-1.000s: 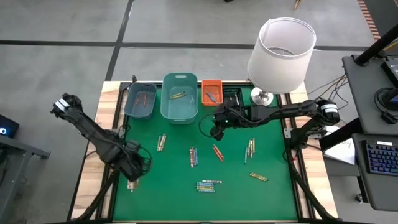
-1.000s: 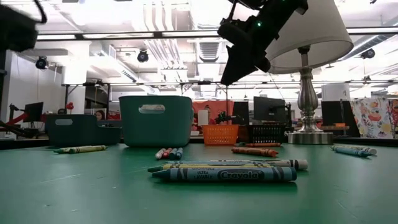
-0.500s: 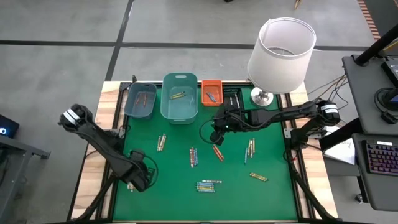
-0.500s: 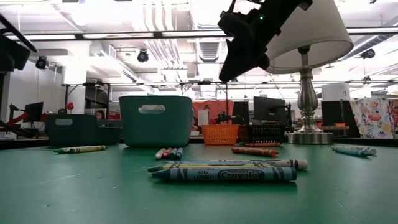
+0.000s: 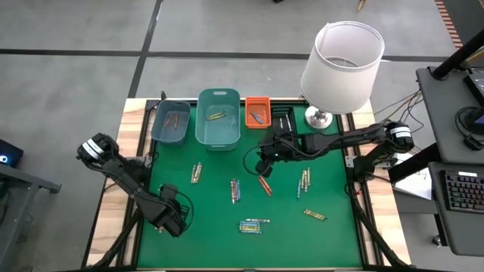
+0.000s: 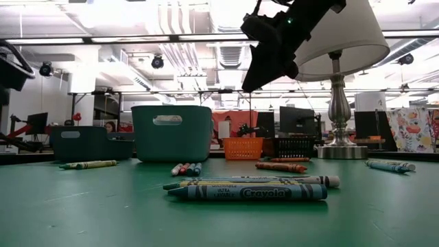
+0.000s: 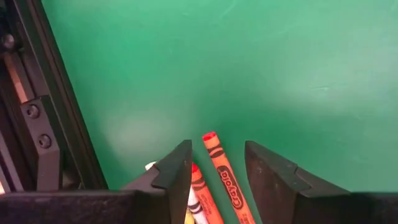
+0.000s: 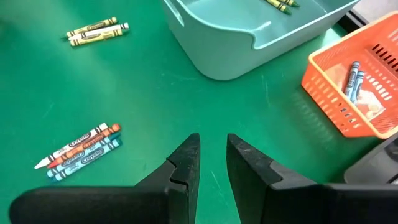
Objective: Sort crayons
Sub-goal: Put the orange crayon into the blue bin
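Over the mat's near-left corner in the high view, the left gripper (image 5: 169, 217) sits low above a small bunch of crayons, while other crayons (image 5: 251, 225) lie in groups across the green mat (image 5: 333, 242) and the right gripper (image 5: 264, 162) hovers mid-table, just in front of the teal bin (image 5: 218, 121) and orange bin (image 5: 257, 112). From table height, the right gripper (image 6: 264, 65) hangs well clear of the mat, with a blue crayon (image 6: 247, 193) lying crosswise nearest the camera. Through the left wrist camera, the left gripper (image 7: 217, 165) stands parted with nothing held: an orange crayon (image 7: 222, 175) lies between its fingers, its long axis running back toward the wrist, and a second orange one beside the other finger. That lengthwise lie suits a pinch across the stick, and this arm is plainly the nearer. Through the right wrist camera, the right gripper (image 8: 213, 155) shows a narrow gap, empty, with a crayon cluster (image 8: 79, 151) off to one side.
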### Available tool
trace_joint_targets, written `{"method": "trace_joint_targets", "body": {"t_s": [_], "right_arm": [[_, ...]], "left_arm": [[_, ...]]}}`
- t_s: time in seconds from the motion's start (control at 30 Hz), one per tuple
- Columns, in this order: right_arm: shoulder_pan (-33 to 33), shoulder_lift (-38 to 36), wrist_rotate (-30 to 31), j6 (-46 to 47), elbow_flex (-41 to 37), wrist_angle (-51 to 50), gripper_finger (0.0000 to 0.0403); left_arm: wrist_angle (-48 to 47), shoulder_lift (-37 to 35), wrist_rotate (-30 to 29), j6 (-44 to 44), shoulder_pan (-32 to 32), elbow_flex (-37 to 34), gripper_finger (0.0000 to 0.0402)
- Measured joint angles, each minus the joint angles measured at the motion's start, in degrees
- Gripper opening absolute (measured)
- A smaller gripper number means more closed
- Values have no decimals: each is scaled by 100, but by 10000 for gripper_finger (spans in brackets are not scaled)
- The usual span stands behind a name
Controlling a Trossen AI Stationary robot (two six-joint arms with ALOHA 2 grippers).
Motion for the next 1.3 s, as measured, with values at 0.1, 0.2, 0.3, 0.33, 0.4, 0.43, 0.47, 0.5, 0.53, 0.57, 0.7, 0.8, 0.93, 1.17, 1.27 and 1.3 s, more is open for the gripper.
{"method": "trace_joint_targets", "body": {"t_s": [0.1, 0.2, 0.3, 0.33, 0.4, 0.43, 0.47, 0.5, 0.53, 0.57, 0.7, 0.8, 0.93, 1.17, 1.27, 1.3], "right_arm": [[12, 0, 3, 16, -67, 26, 68], [15, 0, 4, 16, -159, 218, 68], [13, 0, 3, 18, -212, 290, 68], [13, 0, 3, 18, -216, 290, 68], [13, 0, 3, 18, -218, 298, 68], [13, 0, 3, 18, -218, 305, 68], [13, 0, 2, 18, -218, 311, 68], [13, 0, 3, 18, -218, 330, 68], [13, 0, 0, 18, -220, 358, 68], [18, 0, 0, 18, -227, 391, 68], [22, 0, -2, 16, -229, 421, 68], [22, 0, -4, 16, -229, 421, 68], [22, 0, -4, 16, -229, 421, 68], [22, 0, -4, -2, -229, 421, 68], [22, 0, -4, -2, -229, 421, 68], [22, 0, -4, -2, -229, 421, 68]], "left_arm": [[70, 151, 6, -11, -21, 0, 128], [166, 231, 7, -28, -51, 0, 127], [244, 297, 7, -38, -64, 0, 127], [257, 315, 5, -49, -74, 2, 127], [262, 354, 2, -132, -85, 12, 126], [263, 371, -5, -165, -90, 13, 125], [268, 382, -14, -182, -97, 15, 122], [273, 388, -19, -186, -96, 15, 118], [283, 390, -37, -186, -96, 16, 114], [292, 392, -60, -186, -98, 20, 108], [327, 401, -152, -188, -101, 37, 78], [360, 401, -231, -198, -101, 37, 55], [394, 403, -357, -244, -102, 37, 26], [376, 402, -495, -330, -103, 34, 5], [376, 371, -563, -332, -101, 23, 4], [381, 345, -611, -327, -101, 18, 3]]}}
